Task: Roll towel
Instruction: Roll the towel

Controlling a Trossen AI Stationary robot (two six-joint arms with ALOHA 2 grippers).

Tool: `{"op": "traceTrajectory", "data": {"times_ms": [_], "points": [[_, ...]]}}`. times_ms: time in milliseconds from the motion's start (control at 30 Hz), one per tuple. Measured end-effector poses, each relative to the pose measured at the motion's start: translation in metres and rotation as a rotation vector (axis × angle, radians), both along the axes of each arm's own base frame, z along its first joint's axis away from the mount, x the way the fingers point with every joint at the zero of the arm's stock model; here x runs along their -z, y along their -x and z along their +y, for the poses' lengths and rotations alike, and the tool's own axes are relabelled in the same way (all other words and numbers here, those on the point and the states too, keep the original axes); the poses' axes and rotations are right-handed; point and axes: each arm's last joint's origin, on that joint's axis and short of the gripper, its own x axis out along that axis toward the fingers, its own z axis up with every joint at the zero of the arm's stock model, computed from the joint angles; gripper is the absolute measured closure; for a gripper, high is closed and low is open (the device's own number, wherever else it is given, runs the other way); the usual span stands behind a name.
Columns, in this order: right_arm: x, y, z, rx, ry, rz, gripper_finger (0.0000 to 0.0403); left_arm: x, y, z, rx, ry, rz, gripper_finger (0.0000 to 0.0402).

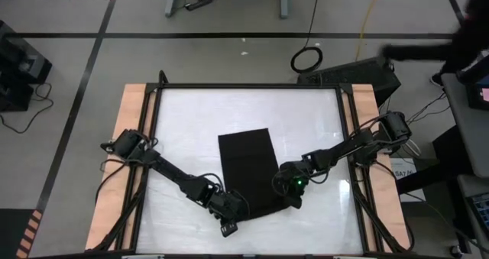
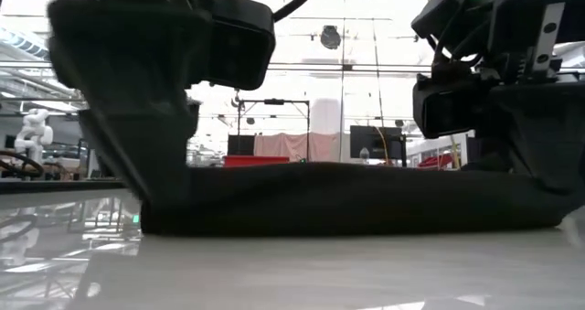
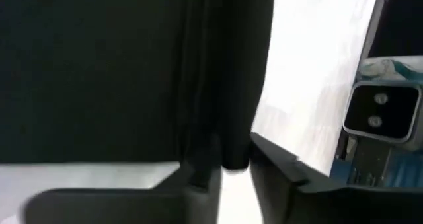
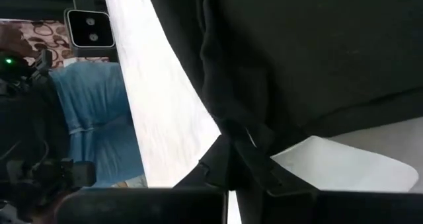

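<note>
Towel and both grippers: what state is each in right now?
towel: lying flat on the table except the near edge, which is folded up into a thick strip and lifted at both corners.
left gripper: at the towel's near left corner, fingers around the edge with a gap.
right gripper: at the near right corner, shut on the towel's edge.

Left wrist view: black towel [image 3: 119, 72] fills most of the frame, lying on the white table [image 3: 317, 85]. Left gripper [image 3: 234, 174] fingers stand slightly apart, a fold of towel edge hanging between them. A camera module [image 3: 382, 112] shows beyond the table edge.
</note>
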Motion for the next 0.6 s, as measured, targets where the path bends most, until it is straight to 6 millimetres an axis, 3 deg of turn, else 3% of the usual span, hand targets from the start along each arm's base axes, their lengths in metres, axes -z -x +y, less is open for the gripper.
{"op": "traceTrajectory", "data": {"times_ms": [133, 267, 500, 600], "points": [[0.000, 0.000, 0.000, 0.009, -0.004, 0.008, 0.0399, -0.001, 0.002, -0.003, 0.014, 0.006, -0.001, 0.0252], [0.000, -0.001, -0.002, 0.025, -0.009, 0.014, 0.0399, -0.017, 0.002, -0.003, 0.035, 0.019, -0.074, 0.0193], [-0.001, -0.004, -0.010, 0.040, -0.033, 0.016, 0.0399, -0.057, -0.006, -0.001, 0.050, -0.166, -0.313, 0.0176], [-0.002, -0.005, -0.014, 0.042, -0.050, 0.015, 0.0399, -0.063, -0.012, -0.002, 0.068, -0.257, -0.381, 0.0176]]}}
